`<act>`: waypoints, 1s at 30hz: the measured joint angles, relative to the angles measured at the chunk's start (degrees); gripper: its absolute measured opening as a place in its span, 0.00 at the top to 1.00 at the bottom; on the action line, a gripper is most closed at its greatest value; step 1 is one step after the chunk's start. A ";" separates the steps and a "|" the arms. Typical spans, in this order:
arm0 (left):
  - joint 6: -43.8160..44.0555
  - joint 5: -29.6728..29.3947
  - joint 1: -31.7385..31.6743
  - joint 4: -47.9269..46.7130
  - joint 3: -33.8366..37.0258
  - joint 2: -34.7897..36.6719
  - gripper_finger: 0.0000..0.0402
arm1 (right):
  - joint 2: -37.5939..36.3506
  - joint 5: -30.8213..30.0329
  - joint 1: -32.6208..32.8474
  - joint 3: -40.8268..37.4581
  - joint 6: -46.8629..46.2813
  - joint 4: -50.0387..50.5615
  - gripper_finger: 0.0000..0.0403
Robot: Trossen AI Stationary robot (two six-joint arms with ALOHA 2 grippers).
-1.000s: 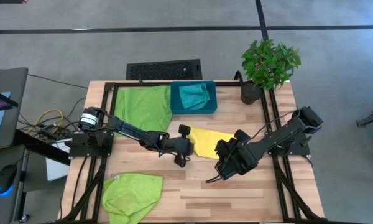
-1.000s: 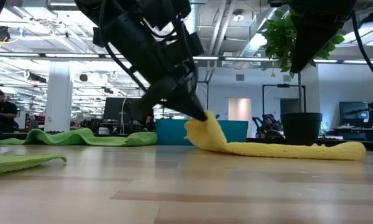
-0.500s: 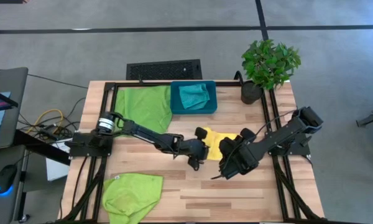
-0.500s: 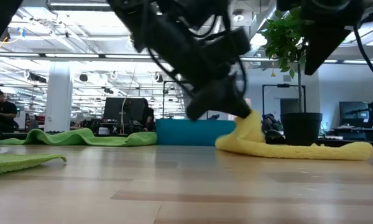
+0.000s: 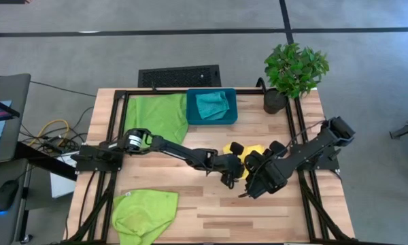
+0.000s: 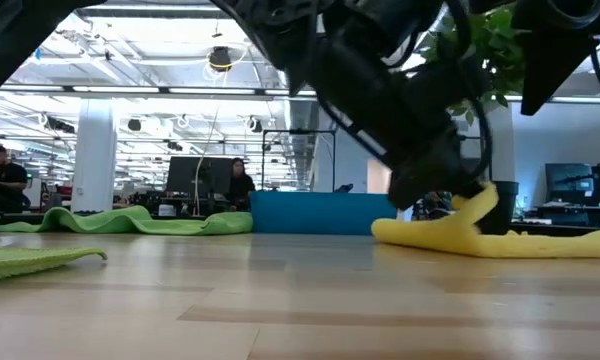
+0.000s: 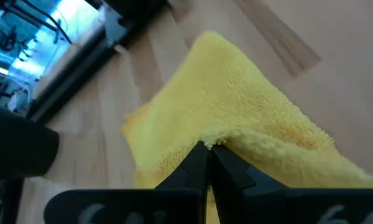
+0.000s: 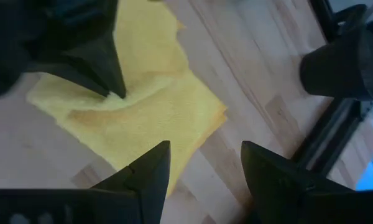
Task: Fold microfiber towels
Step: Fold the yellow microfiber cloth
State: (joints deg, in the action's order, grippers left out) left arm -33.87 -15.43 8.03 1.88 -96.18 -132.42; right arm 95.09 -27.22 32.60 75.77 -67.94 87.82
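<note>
The yellow towel (image 5: 256, 150) lies bunched on the table right of centre; it also shows in the low view (image 6: 520, 242). My left gripper (image 5: 239, 168) reaches across from the left and is shut on the towel (image 7: 236, 106). My right gripper (image 8: 205, 171) is open and hovers well above the towel's near right part (image 8: 149, 118), touching nothing. One lime green towel (image 5: 156, 116) lies flat at the far left. Another lime green towel (image 5: 144, 211) lies at the near left, over the table's edge. The teal towel (image 5: 211, 103) sits in the bin. My left gripper pinches a raised ridge of the yellow towel (image 7: 227, 138) between its two shut fingers. The fingers slant down from the table's left. The pinched part (image 6: 483, 203) is lifted a little, and the rest of the towel lies slack on the table.
A teal bin (image 5: 230, 117) stands at the far middle. A potted plant (image 5: 292, 71) stands at the far right corner. A black frame rail (image 5: 296, 119) runs along the right side. Bare wood (image 5: 211, 204) lies at the near middle.
My left gripper has gone toward the table's right edge, still shut on the yellow towel. It has drawn the towel's left part over toward the right, so the towel is now bunched shorter; its right end has stayed on the table.
</note>
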 joint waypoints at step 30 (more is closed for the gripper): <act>18.21 -10.64 4.90 -32.71 -3.50 2.44 1.00 | -1.46 -0.15 4.66 -1.29 -8.57 -1.80 0.45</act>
State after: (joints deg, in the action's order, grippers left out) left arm -15.66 -26.07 12.94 -30.83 -99.68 -129.98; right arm 93.62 -27.37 37.25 74.48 -76.51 86.02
